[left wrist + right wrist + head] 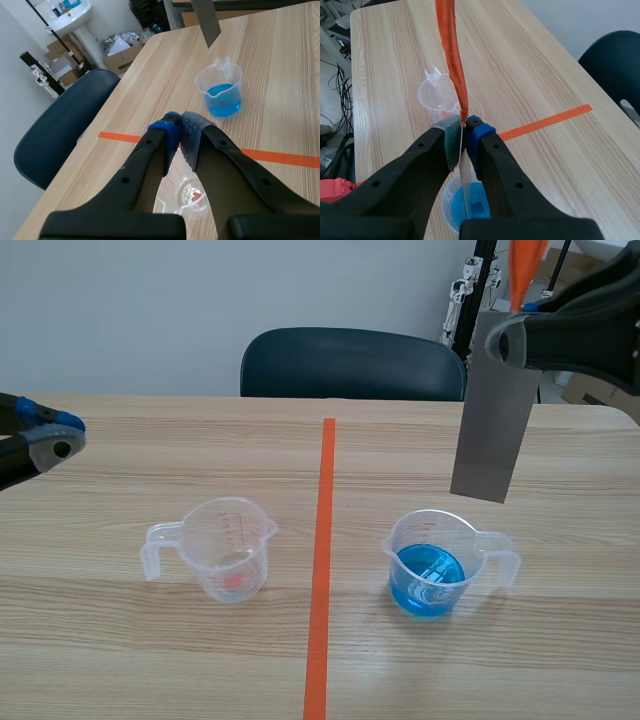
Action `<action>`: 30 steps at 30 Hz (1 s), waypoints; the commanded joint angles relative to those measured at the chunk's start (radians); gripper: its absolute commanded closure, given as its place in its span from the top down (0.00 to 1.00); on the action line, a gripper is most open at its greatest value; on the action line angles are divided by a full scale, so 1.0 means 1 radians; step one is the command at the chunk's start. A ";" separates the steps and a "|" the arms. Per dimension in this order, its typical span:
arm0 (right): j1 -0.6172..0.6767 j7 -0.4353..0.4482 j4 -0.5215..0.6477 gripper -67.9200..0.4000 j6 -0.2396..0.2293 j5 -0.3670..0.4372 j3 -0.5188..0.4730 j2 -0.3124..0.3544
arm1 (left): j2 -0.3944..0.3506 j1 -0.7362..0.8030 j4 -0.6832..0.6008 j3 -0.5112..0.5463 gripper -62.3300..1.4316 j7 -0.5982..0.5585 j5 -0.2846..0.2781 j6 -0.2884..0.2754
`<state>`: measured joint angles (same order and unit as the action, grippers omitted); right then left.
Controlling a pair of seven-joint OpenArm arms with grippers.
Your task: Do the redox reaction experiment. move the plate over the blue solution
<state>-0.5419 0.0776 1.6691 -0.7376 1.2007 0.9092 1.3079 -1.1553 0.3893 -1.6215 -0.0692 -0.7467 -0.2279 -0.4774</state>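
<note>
**Held plate above blue solution**

Stood high at the right with the right gripper (505, 340) clenched on the top edge of the grey plate (492, 420). Held it upright, hanging clear above the beaker of blue solution (432, 565), apart from its rim. Hovered high at the left with the left gripper (180, 131) closed on nothing, pads touching, near the clear measuring cup (228, 550).

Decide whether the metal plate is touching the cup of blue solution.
Apart. In the scene view the plate hangs above the cup, with bare table showing between them.
</note>
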 commanded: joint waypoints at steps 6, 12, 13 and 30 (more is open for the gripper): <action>-0.017 0.125 0.010 0.01 -0.008 -0.040 -0.013 0.013 | 0.103 -0.213 -0.001 -0.159 0.06 0.113 0.027 -0.043; -0.004 0.218 0.010 0.01 -0.008 -0.097 -0.013 0.010 | 0.185 -0.370 -0.001 -0.299 0.06 0.199 0.118 -0.043; 0.004 0.237 0.010 0.01 -0.008 -0.111 -0.013 0.010 | 0.197 -0.394 -0.001 -0.318 0.06 0.223 0.118 -0.043; 0.055 0.270 0.010 0.01 -0.008 -0.187 -0.013 -0.011 | 0.418 -0.696 0.101 -0.547 0.06 0.409 0.237 -0.087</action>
<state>-0.4702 0.3286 1.6691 -0.7376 0.9951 0.9092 1.2804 -0.7475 -0.2966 -1.5208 -0.6170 -0.3248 0.0181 -0.5629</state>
